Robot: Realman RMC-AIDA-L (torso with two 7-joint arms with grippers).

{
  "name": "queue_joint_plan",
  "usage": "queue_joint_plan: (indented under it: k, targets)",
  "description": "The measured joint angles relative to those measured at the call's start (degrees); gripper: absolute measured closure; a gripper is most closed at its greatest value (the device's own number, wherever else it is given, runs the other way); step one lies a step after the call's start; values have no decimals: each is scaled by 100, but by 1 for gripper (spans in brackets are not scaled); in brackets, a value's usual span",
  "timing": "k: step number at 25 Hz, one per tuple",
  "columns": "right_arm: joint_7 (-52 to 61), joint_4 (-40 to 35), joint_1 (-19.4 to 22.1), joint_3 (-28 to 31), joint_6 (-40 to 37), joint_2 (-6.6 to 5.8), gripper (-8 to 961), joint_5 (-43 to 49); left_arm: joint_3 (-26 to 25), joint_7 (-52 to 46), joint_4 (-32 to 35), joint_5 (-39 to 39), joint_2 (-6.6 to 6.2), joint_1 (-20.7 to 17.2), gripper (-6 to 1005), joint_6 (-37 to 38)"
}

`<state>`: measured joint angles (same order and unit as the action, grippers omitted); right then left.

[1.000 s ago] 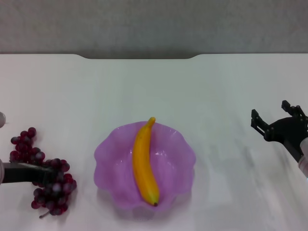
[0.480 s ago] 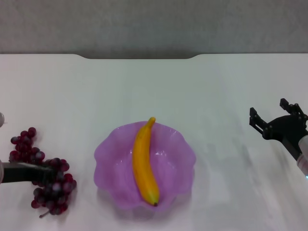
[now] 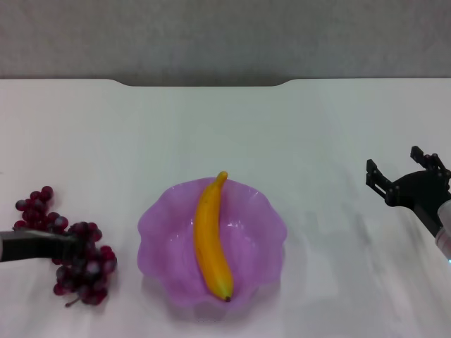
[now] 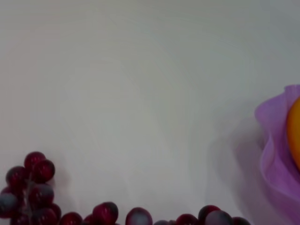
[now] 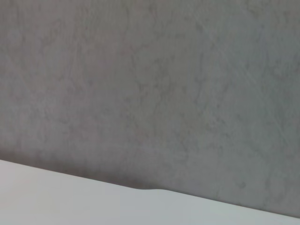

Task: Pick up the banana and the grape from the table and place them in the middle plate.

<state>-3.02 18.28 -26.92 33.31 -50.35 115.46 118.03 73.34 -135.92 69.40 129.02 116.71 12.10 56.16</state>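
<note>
Left gripper point(image 3: 70, 248) low at the table's point(image 3: 317, 134) left edge, reaching into the grape point(image 3: 84, 264) bunch and seemingly clamped on it, fingers mostly buried among the berries; grape well left of the middle plate point(image 3: 264, 243), lift off the white surface impossible to judge; banana point(image 3: 210, 239) lying lengthwise inside the plate, dark tip at the near rim; right gripper point(image 3: 405, 176) parked far right above the table, jaws spread and empty.

The banana point(image 3: 211, 236) lies in the middle plate point(image 3: 264, 232); the grape point(image 3: 81, 257) sits left.
</note>
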Motion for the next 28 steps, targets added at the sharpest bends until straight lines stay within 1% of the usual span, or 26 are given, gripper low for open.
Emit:
queue_joint_plan:
  k: [2, 5, 9, 13, 18, 22, 28]
  targets:
    - [-1, 0, 6, 0, 0, 1, 67, -2, -13, 0, 111, -6, -4, -51, 846, 6]
    - [-2, 0, 8, 0, 0, 2, 67, -2, -27, 4, 445, -75, 5, -247, 846, -56]
    - [-5, -9, 10, 0, 0, 2, 66, -1, -67, 195, 795, -526, -1, -525, 847, -249]
    - [-2, -52, 14, 0, 0, 3, 66, 0, -147, 364, 910, -790, -3, -643, 852, -292]
    - [2, -65, 21, 0, 0, 2, 67, 1, -280, 634, 938, -1137, 2, -682, 853, -304]
    - [4, -65, 21, -1, -1, 3, 67, 1, -433, 1132, 987, -1799, 2, -771, 853, -308]
    - [6, -62, 20, -10, -1, 3, 67, 1, -739, 2212, 1006, -3129, 1, -972, 854, -275]
